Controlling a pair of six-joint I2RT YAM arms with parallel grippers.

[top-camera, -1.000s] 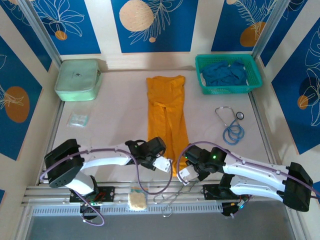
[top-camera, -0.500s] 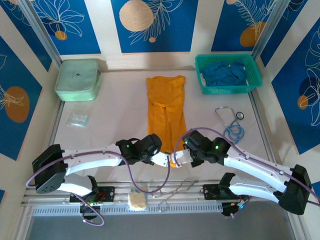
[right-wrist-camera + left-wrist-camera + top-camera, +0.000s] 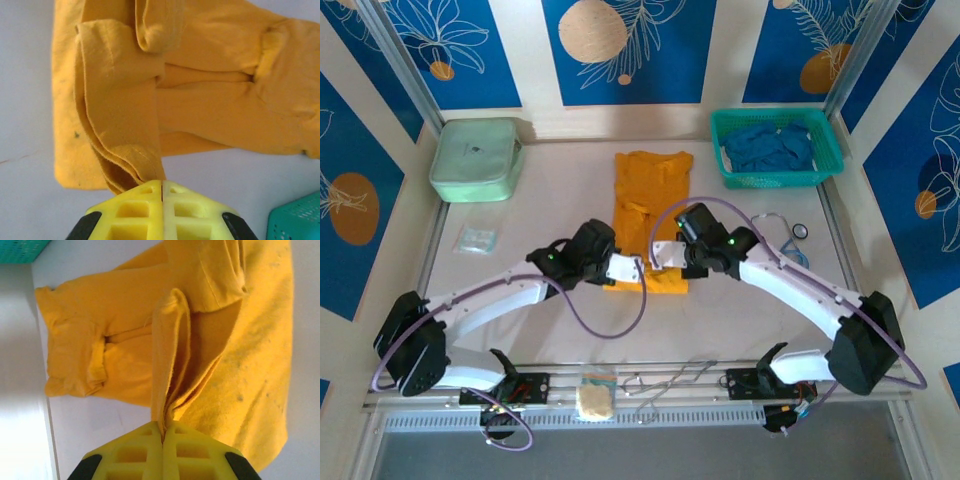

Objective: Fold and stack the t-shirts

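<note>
Both arms are moving up the desk, drawing the near hem of the mustard-orange t-shirt away from the near edge where it was lying a second ago.

Over the shirt's middle, the left fingers and the right fingers are working side by side, each clamped tight on a bunched fold of the orange hem. The rest of the shirt is lying flat along the centre of the desk with its sleeves turned inward. The deep blue t-shirts are sitting crumpled in the teal basket at the far right. A stethoscope is lying just below it, and a mint-green pouch is resting at the far left.
</note>
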